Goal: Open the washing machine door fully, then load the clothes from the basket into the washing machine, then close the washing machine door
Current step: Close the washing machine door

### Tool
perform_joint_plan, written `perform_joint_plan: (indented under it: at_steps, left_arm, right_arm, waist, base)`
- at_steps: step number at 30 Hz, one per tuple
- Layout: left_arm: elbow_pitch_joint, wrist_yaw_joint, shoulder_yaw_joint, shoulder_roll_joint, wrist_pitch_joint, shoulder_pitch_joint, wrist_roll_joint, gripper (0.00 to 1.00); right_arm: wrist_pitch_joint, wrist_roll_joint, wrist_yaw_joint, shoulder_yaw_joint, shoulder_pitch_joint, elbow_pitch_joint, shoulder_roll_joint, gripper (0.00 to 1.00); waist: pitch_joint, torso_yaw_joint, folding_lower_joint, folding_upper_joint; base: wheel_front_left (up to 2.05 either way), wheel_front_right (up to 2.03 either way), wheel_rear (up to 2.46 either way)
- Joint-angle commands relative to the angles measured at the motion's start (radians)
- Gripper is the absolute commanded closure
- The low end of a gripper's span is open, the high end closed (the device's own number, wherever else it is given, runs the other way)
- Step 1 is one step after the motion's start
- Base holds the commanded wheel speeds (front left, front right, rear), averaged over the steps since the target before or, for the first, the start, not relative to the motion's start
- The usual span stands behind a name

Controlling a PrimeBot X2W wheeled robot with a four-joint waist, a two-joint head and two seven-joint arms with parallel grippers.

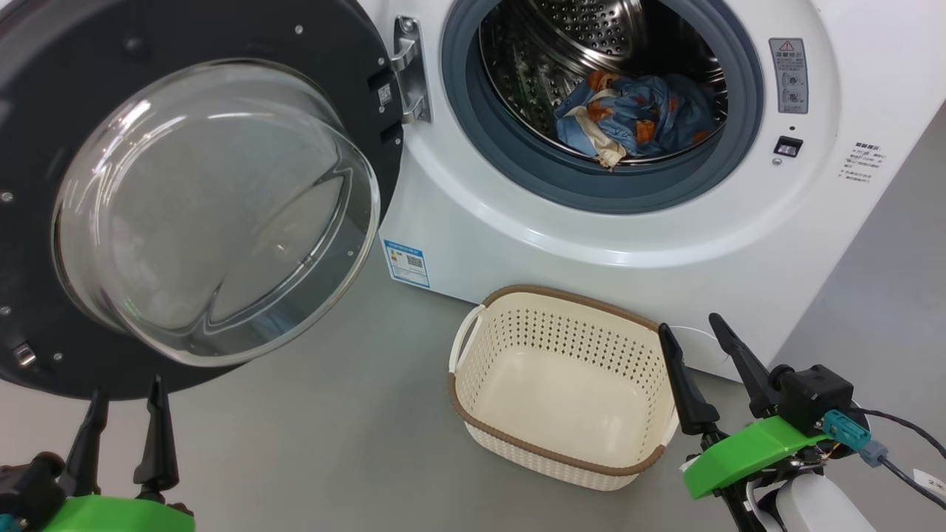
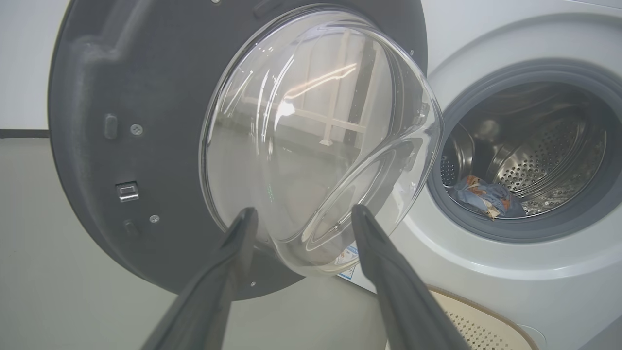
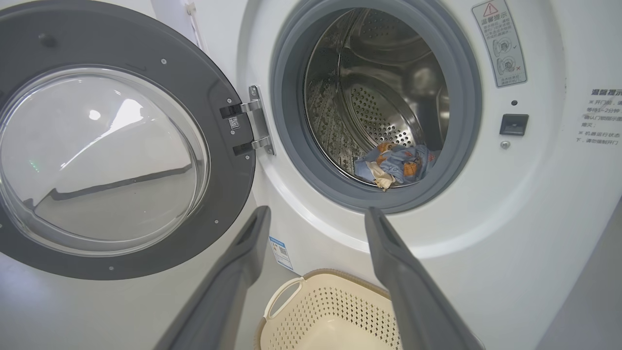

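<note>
The left gripper [image 1: 126,388] hangs with its fingers spread wide and nothing between them. Just beyond its fingertips stands the washing machine door [image 1: 214,214], swung well out on its hinge with its glass bowl facing the gripper, apart from the fingers. The right gripper [image 1: 689,325] is equally wide and empty. Just beside it on its left sits the basket [image 1: 517,332], its cream bottom bare. Past its fingertips rises the washing machine [image 1: 517,236], and higher up, inside the steel drum [image 1: 591,29], lie the clothes [image 1: 643,114], behind the grey gasket. Opening and loading look done. What appears left is swinging the door shut, most likely the left gripper's job.
</note>
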State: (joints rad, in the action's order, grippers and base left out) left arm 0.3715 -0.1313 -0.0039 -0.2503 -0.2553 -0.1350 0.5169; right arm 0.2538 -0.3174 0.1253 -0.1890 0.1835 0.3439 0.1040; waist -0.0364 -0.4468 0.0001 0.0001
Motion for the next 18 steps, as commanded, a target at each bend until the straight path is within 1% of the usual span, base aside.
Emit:
perform_joint_plan:
  at_steps: [1,7,8,10,11,15,18]
  left_arm:
    - [-0.019,0.001,0.037,-0.025,-0.006,-0.024,0.002,0.0]
    - [-0.022,0.001,0.041,-0.03,-0.006,-0.025,0.004,0.0]
    - [-0.023,0.001,0.042,-0.03,-0.006,-0.024,0.004,0.07]
    - [-0.023,0.001,0.043,-0.031,-0.006,-0.023,0.003,0.64]
    - [-0.024,0.001,0.044,-0.032,-0.006,-0.023,0.003,1.0]
    - [-0.043,0.001,0.043,-0.043,-0.006,-0.024,0.007,1.0]
    - [-0.079,0.001,0.043,-0.063,-0.006,-0.033,0.023,1.0]
  right_arm:
    - [0.008,-0.008,0.005,-0.022,0.031,-0.02,0.008,0.0]
    - [0.008,-0.007,0.005,-0.024,0.034,-0.018,0.006,0.0]
    - [0.008,-0.008,0.005,-0.024,0.034,-0.018,0.005,0.0]
    - [0.008,-0.01,0.005,-0.026,0.033,-0.017,0.005,0.0]
    - [0.008,-0.011,0.005,-0.027,0.033,-0.017,0.005,0.0]
    - [0.008,-0.015,0.005,-0.031,0.03,-0.017,0.006,0.0]
    - [0.008,-0.018,0.005,-0.032,0.026,-0.017,0.008,0.0]
  waist:
    - [-0.001,-0.001,-0.0001,-0.0001]
    - [-0.004,-0.003,-0.0001,-0.0001]
    - [-0.004,-0.002,-0.0001,-0.0001]
    - [-0.003,-0.001,-0.0001,-0.0001]
    - [-0.002,0.0,-0.0001,-0.0001]
    - [0.005,0.003,-0.0001,-0.0001]
    - [0.009,0.004,-0.0001,-0.0001]
  base:
    - [0.0,0.0,0.0]
    - [0.0,0.0,0.0]
    - [0.0,0.0,0.0]
    - [0.0,0.0,0.0]
    - [0.0,0.0,0.0]
    - [0.0,0.0,0.0]
    - [0.0,0.0,0.0]
